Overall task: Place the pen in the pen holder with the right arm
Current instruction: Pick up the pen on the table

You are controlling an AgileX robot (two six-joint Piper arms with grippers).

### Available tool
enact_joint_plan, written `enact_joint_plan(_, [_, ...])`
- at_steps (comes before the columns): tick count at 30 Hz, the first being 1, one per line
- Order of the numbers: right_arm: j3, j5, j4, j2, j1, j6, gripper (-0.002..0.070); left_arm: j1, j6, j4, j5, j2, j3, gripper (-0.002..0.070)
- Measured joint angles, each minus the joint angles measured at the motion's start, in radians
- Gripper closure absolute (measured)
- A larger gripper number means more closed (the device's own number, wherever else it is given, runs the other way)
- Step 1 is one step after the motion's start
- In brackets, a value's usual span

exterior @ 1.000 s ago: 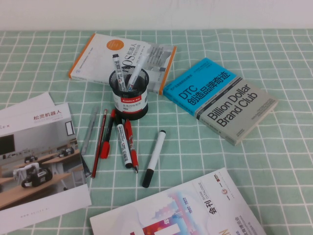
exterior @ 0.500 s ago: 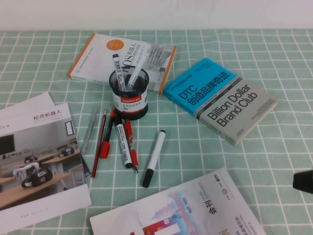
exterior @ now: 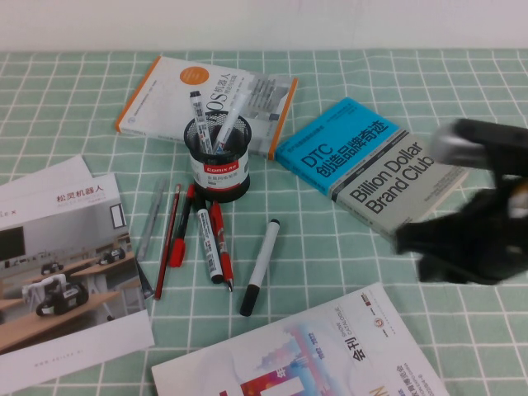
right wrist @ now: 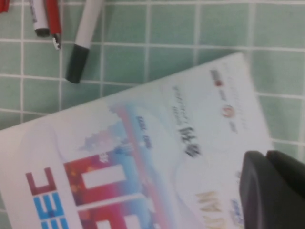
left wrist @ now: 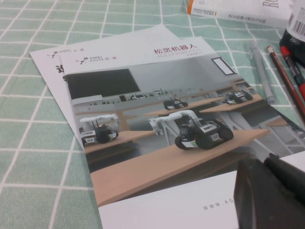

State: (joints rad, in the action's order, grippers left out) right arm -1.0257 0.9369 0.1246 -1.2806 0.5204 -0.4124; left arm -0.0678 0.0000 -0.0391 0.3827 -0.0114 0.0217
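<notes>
The pen (exterior: 260, 266), white barrel with black cap and tail, lies on the green checked cloth in front of the pen holder (exterior: 218, 158), a black mesh cup with two markers standing in it. The pen's black end also shows in the right wrist view (right wrist: 85, 38). My right arm reaches in from the right edge, motion-blurred. Its gripper (exterior: 410, 243) hangs above the cloth well to the right of the pen, shut and empty, and shows over the front magazine (right wrist: 267, 191). My left gripper (left wrist: 269, 193) is shut and empty over the brochure, out of the high view.
Red pens and a printed white marker (exterior: 205, 238) lie just left of the pen. A blue-grey book (exterior: 371, 165) sits right of the holder, a white-orange book (exterior: 206, 95) behind it. A brochure (exterior: 66, 264) lies at the left and a magazine (exterior: 313, 355) at the front.
My right arm has come into the high view from the right edge and swung left and up over the blue-grey book's corner. Pens and holder have not moved.
</notes>
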Motion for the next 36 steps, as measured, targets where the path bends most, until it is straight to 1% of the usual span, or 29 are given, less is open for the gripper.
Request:
enact_joint_plan(3, [-0.094,0.000,-0.087,-0.115,0.116,-0.128,0.0695,0.000,0.000,0.000,0.000,0.000,0.000,0.0680])
enact_joint_plan(5, [-0.169,0.000,-0.106,-0.200,0.172,-0.180,0.0694,0.000,0.000,0.000,0.000,0.000,0.000,0.0680])
enact_joint_plan(7, [-0.239,0.000,-0.109,-0.267,0.207,-0.203,0.0687,0.000,0.000,0.000,0.000,0.000,0.000,0.0680])
enact_joint_plan(9, [-0.315,0.000,-0.109,-0.348,0.232,-0.233,0.0661,0.000,0.000,0.000,0.000,0.000,0.000,0.0680])
enact_joint_plan(12, [-0.417,-0.002,-0.109,-0.454,0.249,-0.270,0.0596,0.000,0.000,0.000,0.000,0.000,0.000,0.0680])
enact_joint_plan(17, [-0.565,0.019,-0.107,-0.609,0.255,-0.339,0.0425,0.000,0.000,0.000,0.000,0.000,0.000,0.0680])
enact_joint_plan(19, [-0.613,0.021,-0.109,-0.664,0.255,-0.368,0.0383,0.000,0.000,0.000,0.000,0.000,0.000,0.0680])
enact_joint_plan(21, [-0.666,0.028,-0.125,-0.712,0.257,-0.391,0.0356,0.000,0.000,0.000,0.000,0.000,0.000,0.0680])
enact_joint_plan(26, [-0.751,0.044,-0.154,-0.797,0.257,-0.458,0.0339,0.000,0.000,0.000,0.000,0.000,0.000,0.0680])
enact_joint_plan(33, [-0.759,0.088,-0.246,-0.846,0.257,-0.567,0.0337,0.000,0.000,0.000,0.000,0.000,0.000,0.0680])
enact_joint_plan(36, [-0.762,0.086,-0.262,-0.853,0.257,-0.578,0.0337,0.000,0.000,0.000,0.000,0.000,0.000,0.0680])
